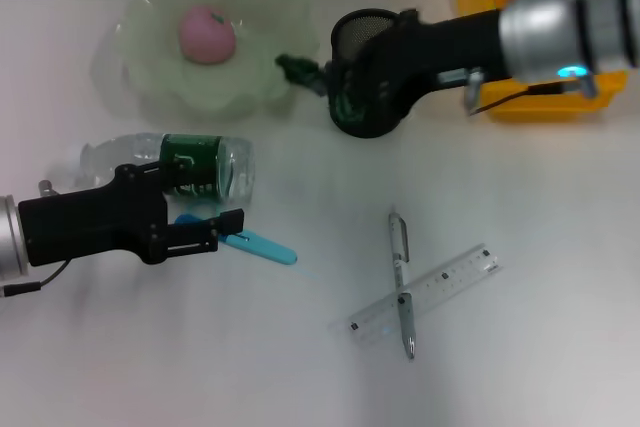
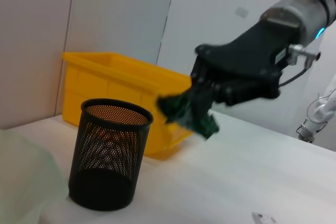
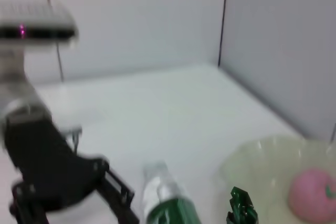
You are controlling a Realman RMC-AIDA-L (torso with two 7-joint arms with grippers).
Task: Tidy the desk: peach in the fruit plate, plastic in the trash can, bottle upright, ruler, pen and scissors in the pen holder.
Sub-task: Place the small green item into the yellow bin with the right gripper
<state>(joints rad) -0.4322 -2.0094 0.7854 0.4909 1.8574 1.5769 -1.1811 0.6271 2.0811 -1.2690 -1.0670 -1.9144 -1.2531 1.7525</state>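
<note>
- Left claw [image 1: 232, 230] hovers open over the blue scissors [image 1: 262, 246], beside the lying bottle [image 1: 190, 165].
- Peach [image 1: 206, 33] sits in the fruit plate [image 1: 150, 87].
- Right claw [image 1: 318, 77] grips green plastic [image 1: 296, 68] near the pen holder [image 1: 362, 32].
- Pen [image 1: 400, 272] crosses the ruler [image 1: 440, 289] on the surface [image 1: 520, 347].

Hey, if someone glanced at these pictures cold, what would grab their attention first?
Probably the right tool pinching a crumpled green plastic scrap in the air between the pen holder and the fruit plate holding the pink peach. Next, the bottle lying sideways beside the left tool.
</note>
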